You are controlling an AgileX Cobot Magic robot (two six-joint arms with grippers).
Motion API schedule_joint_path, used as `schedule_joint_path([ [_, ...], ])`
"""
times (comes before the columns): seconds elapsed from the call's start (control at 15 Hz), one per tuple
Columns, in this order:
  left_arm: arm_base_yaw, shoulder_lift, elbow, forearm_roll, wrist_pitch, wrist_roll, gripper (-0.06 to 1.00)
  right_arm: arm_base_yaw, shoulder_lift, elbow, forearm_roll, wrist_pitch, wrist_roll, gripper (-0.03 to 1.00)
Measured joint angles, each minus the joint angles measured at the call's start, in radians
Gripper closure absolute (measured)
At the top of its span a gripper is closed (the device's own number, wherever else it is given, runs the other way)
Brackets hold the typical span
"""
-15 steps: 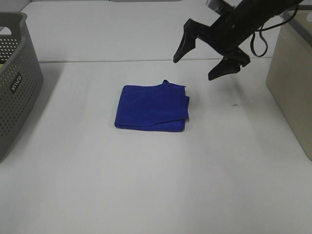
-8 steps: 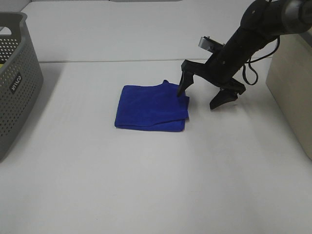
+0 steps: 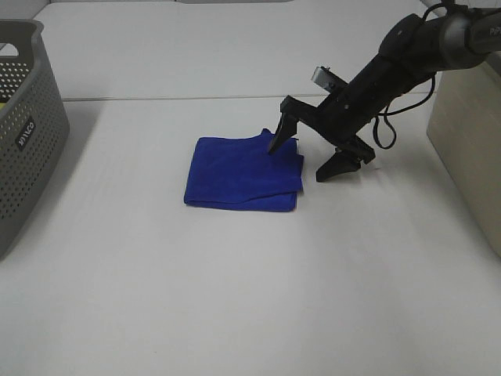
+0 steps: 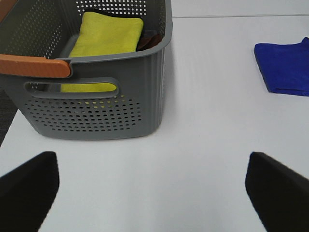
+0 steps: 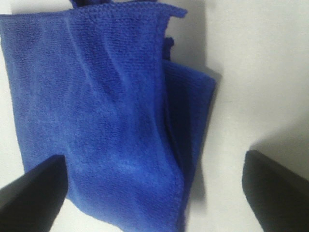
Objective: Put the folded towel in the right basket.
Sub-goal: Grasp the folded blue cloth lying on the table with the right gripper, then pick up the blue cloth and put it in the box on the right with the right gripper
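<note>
The folded blue towel (image 3: 244,174) lies flat on the white table, middle of the exterior view. My right gripper (image 3: 301,159) is open and low over the towel's right edge, one finger (image 3: 278,141) on the towel side and the other (image 3: 329,169) over bare table. In the right wrist view the towel (image 5: 106,111) fills the left and middle of the space between the spread fingers (image 5: 34,193) of the right gripper (image 5: 153,164). The right basket (image 3: 470,133) is a beige box at the right edge. My left gripper (image 4: 152,193) is open and empty; the towel (image 4: 285,67) lies far from it.
A grey perforated basket (image 3: 23,133) stands at the left edge. In the left wrist view this basket (image 4: 96,116) holds a yellow towel (image 4: 108,38) and has an orange handle (image 4: 34,65). White table (image 3: 250,298) lies in front of the towel.
My right gripper has come down and moved left from above the table's back right to the towel's right edge, staying open. The towel has not moved.
</note>
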Motion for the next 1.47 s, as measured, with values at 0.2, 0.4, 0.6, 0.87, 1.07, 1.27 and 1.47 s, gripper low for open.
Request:
schedule_joint_path([
  [0.2, 0.0, 0.0, 0.0, 0.0, 0.0, 0.0, -0.03, 0.058, 0.028, -0.01, 0.084, -0.007, -0.009, 0.07],
  [0.4, 0.0, 0.0, 0.0, 0.0, 0.0, 0.0, -0.03, 0.133, 0.056, -0.008, 0.187, -0.087, -0.061, 0.35],
  [0.6, 0.0, 0.0, 0.0, 0.0, 0.0, 0.0, -0.03, 0.175, 0.076, -0.002, 0.207, -0.182, -0.076, 0.86],
  [0.87, 0.0, 0.0, 0.0, 0.0, 0.0, 0.0, -0.03, 0.173, 0.076, -0.023, 0.192, -0.105, -0.096, 0.86],
  [1.07, 0.0, 0.0, 0.0, 0.0, 0.0, 0.0, -0.03, 0.137, 0.018, -0.155, 0.126, 0.178, -0.126, 0.86],
  [1.27, 0.0, 0.0, 0.0, 0.0, 0.0, 0.0, -0.03, 0.037, -0.128, -0.406, -0.019, 0.32, -0.085, 0.86],
  [1.47, 0.0, 0.0, 0.0, 0.0, 0.0, 0.0, -0.03, -0.024, -0.225, -0.453, -0.147, 0.331, -0.008, 0.86],
])
